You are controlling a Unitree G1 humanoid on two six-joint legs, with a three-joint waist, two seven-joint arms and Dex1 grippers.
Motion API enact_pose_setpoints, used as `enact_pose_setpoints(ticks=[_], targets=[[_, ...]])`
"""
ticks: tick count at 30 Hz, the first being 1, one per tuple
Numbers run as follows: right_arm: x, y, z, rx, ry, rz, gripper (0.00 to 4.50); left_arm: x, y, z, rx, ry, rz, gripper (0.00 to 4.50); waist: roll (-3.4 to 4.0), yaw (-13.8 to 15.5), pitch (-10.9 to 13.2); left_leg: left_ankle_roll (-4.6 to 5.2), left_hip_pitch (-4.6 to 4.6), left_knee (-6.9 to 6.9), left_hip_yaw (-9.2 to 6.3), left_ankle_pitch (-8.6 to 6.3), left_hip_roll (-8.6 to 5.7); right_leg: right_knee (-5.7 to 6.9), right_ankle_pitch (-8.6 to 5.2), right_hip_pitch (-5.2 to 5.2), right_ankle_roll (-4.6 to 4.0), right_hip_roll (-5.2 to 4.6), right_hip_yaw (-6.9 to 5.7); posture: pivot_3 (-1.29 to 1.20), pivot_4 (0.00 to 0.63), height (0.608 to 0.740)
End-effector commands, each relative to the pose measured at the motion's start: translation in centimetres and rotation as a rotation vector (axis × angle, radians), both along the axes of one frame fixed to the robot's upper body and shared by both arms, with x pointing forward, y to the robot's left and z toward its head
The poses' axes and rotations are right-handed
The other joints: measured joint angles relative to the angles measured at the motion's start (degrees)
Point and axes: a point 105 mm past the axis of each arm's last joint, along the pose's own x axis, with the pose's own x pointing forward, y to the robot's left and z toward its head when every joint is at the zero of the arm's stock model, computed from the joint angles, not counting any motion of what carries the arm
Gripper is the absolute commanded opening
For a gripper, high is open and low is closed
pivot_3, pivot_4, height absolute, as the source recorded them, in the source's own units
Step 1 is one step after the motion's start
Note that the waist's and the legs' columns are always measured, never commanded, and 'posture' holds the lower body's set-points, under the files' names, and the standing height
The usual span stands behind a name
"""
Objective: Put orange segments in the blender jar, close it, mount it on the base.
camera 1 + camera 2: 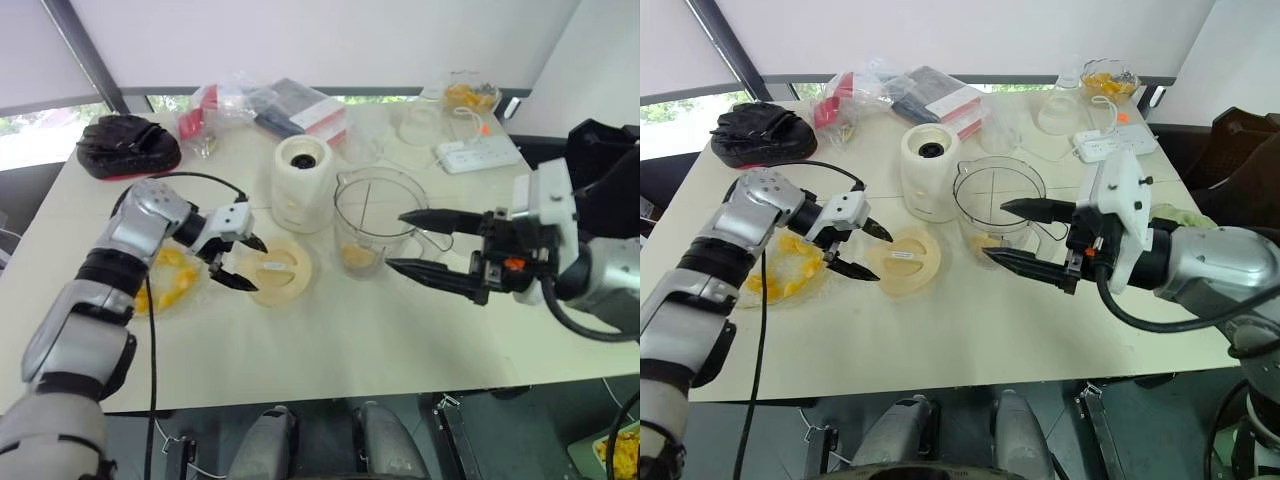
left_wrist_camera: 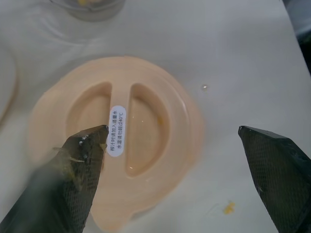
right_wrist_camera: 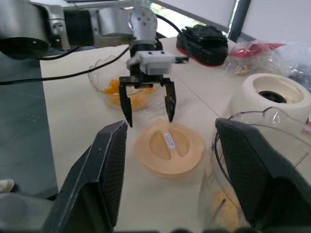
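The clear blender jar [image 1: 370, 222] stands upright at the table's middle with a few orange segments [image 1: 357, 257] at its bottom. Its peach lid [image 1: 278, 270] lies flat on the table to the jar's left. The white blender base [image 1: 302, 183] stands behind the lid. My left gripper [image 1: 252, 265] is open and hovers low over the lid's left edge, one fingertip [image 2: 85, 155] above the lid's handle recess. My right gripper [image 1: 394, 240] is open at the jar's right side, fingers pointing left at the jar. A clear bowl of orange segments [image 1: 165, 280] sits under my left forearm.
A black padded mitt [image 1: 128, 145] lies at the back left, with plastic bags and packets [image 1: 265, 105] behind the base. A white power strip [image 1: 478, 153], a clear cup [image 1: 420, 125] and a glass bowl with orange pieces [image 1: 470, 95] sit at the back right.
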Motion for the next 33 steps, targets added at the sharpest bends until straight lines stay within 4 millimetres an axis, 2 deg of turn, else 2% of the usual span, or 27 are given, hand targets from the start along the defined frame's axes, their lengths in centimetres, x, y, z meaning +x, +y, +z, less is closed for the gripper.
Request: enact_pose_setpoints(ticks=[1,12,21,33], targets=[[-0.8,0.6,-0.2,-0.019,-0.013,0.009,3.01,0.8,-0.4,0.4,0.031,-0.023,-0.019,4.5,-0.02,0.0,0.0,-0.08,-0.19,0.2,0.0,0.04,0.0,0.18,0.0,-0.21,0.0,0.01,0.0,0.0,0.15,0.74],[-1.6,1.0,-1.0,-0.016,0.011,0.002,3.01,2.6,-0.8,-1.8,0.148,-0.062,0.025,4.5,-0.16,0.2,0.1,0.3,-0.36,0.7,0.06,-0.17,-0.06,0.41,0.06,-0.24,0.11,0.01,-0.06,0.0,0.15,0.74],[-2.0,1.1,-1.3,-0.028,0.024,-0.011,3.01,3.9,-1.8,-1.6,0.126,-0.117,0.086,4.5,-0.2,0.1,0.1,0.3,-0.38,0.71,0.06,-0.17,-0.08,0.42,0.07,-0.25,0.13,0.0,-0.06,0.0,0.15,0.74],[-1.6,0.9,-1.3,-0.034,0.001,-0.046,3.01,4.1,-2.6,-3.0,0.129,-0.1,0.141,4.5,-0.23,0.2,0.1,0.3,-0.36,0.74,0.06,-0.17,-0.09,0.47,0.07,-0.24,0.14,0.0,-0.06,0.0,0.15,0.74]])
